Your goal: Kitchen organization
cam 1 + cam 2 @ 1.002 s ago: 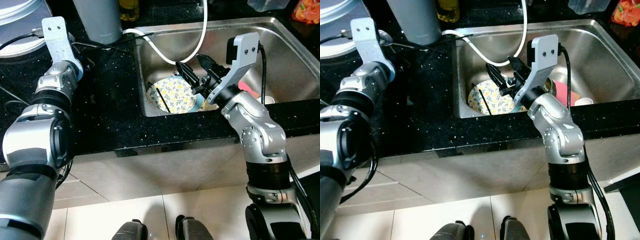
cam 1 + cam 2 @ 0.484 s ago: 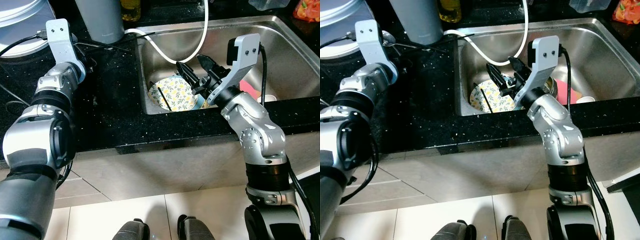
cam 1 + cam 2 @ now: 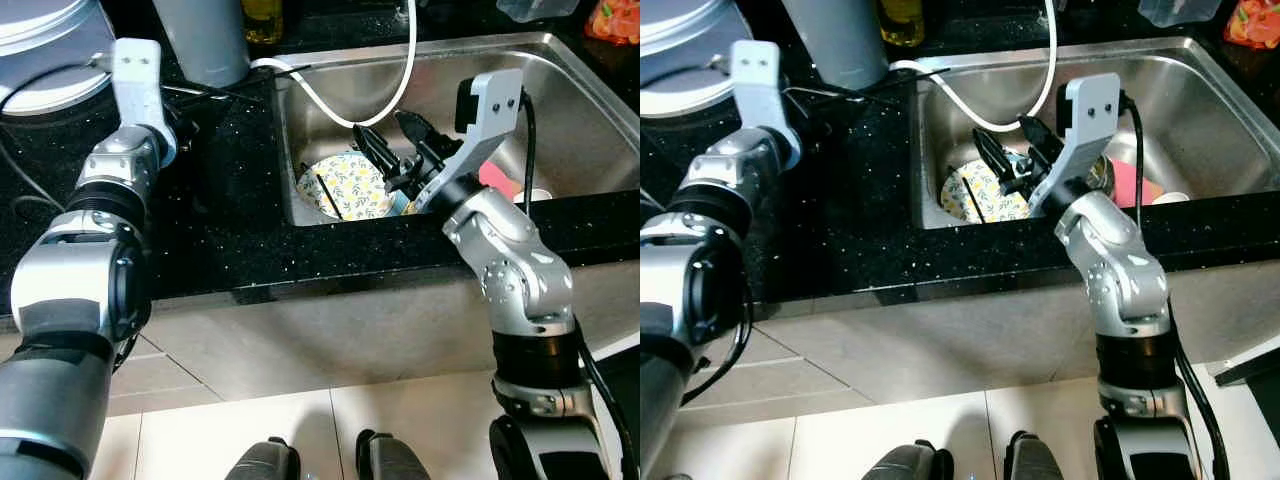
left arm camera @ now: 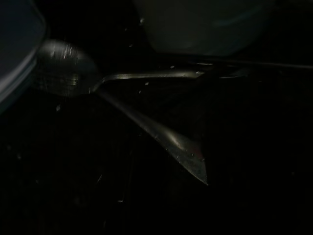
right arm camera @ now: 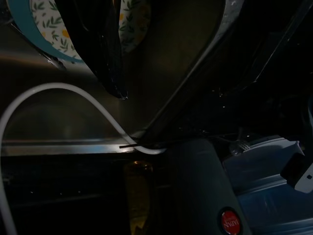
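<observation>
You are standing at a black speckled countertop (image 3: 230,190) with a stainless steel sink (image 3: 560,110) set into it, your feet on pale floor tiles (image 3: 300,420) below. A grey cylindrical container (image 3: 200,40) stands on the counter at the sink's far left corner, beside a yellow bottle (image 3: 262,18), and a white hose (image 3: 400,75) loops down into the basin. Your right arm reaches over the sink's front edge, and the right gripper (image 3: 395,150) hangs with its two black fingers spread apart, holding nothing, well above a round plate with a lemon-and-leaf pattern (image 3: 350,188) that lies on the sink floor near the left wall. A pink item (image 3: 497,180) and a small white cup (image 3: 540,197) rest in the basin to the right of that arm. Your left arm stretches across the counter to the left of the sink; the left gripper (image 3: 190,105) lies past its wrist, and you cannot tell how its fingers stand. The left wrist view, very dark, makes out a metal spoon (image 4: 63,73) on the counter with a second utensil handle (image 4: 181,147) crossing it.
</observation>
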You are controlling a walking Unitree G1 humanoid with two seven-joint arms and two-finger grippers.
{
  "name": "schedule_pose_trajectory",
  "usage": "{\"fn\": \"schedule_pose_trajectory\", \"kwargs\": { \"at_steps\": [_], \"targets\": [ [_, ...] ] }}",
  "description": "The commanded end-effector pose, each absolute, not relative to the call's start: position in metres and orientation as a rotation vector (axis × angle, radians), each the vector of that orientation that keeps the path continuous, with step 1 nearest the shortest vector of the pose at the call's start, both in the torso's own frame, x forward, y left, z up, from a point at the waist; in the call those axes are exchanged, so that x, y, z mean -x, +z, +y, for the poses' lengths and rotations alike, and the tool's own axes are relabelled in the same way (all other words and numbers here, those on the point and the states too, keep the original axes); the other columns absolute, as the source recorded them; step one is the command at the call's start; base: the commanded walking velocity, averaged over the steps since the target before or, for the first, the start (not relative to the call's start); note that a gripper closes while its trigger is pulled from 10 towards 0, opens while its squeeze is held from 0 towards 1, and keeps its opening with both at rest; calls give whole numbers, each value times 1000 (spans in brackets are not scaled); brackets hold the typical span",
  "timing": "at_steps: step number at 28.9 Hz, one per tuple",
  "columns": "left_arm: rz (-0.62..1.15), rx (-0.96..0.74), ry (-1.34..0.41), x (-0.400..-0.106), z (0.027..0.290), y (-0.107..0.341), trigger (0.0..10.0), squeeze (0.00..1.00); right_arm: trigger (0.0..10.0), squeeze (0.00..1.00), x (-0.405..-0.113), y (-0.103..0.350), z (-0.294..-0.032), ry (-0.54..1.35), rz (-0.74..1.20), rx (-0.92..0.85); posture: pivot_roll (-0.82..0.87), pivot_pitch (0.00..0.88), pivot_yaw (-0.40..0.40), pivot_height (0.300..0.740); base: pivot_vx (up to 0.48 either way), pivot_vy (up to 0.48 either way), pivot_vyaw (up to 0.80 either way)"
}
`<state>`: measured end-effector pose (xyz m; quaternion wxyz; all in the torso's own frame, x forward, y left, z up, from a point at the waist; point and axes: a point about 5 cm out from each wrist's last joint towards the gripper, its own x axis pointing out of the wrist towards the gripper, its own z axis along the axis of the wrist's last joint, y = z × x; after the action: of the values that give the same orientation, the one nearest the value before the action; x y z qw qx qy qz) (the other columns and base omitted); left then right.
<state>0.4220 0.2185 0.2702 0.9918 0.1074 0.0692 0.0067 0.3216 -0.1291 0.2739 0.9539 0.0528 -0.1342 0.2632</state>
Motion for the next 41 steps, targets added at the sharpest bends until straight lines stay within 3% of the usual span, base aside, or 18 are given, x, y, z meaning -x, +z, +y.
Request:
{"fn": "schedule_pose_trajectory", "kwargs": {
  "at_steps": [1, 6, 8, 17, 23, 29, 31, 32, 35, 41],
  "targets": [
    [273, -226, 8, -418, 218, 235, 10000, 0, 10000, 0, -318, 272, -129, 538, -268, -117, 32, 216, 81, 740, 0, 0, 0],
    [283, -178, 40, -416, 225, 232, 10000, 0, 10000, 0, -318, 272, -128, 538, -268, -119, 32, 214, 82, 740, 0, 0, 0],
    [296, -23, 132, -411, 241, 226, 10000, 0, 10000, 0, -318, 272, -127, 540, -266, -122, 40, 213, 81, 740, 0, 0, 0],
    [305, 222, 259, -407, 252, 216, 10000, 0, 10000, 0, -320, 272, -125, 555, -264, -123, 55, 206, 62, 740, 0, 0, 0],
    [278, 207, 305, -409, 251, 229, 10000, 0, 10000, 0, -322, 273, -123, 564, -267, -125, 65, 202, 60, 740, 0, 0, 0],
    [135, 69, 290, -413, 249, 259, 10000, 0, 10000, 0, -323, 273, -122, 571, -272, -130, 80, 186, 55, 740, 0, 0, 0],
    [56, 9, 269, -414, 247, 270, 10000, 0, 10000, 0, -323, 274, -121, 571, -276, -131, 85, 177, 52, 740, 0, 0, 0],
    [-115, -94, 215, -409, 239, 291, 10000, 0, 10000, 0, -323, 276, -121, 566, -296, -138, 93, 151, 41, 740, 0, 0, 0],
    [-298, -182, 122, -396, 223, 304, 10000, 0, 10000, 0, -320, 280, -120, 548, -328, -161, 101, 133, 33, 740, 0, 0, 0],
    [-395, -238, 48, -382, 207, 306, 10000, 0, 10000, 0, -319, 280, -119, 513, -353, -193, 111, 111, 22, 740, 0, 0, 0]
  ]
}}
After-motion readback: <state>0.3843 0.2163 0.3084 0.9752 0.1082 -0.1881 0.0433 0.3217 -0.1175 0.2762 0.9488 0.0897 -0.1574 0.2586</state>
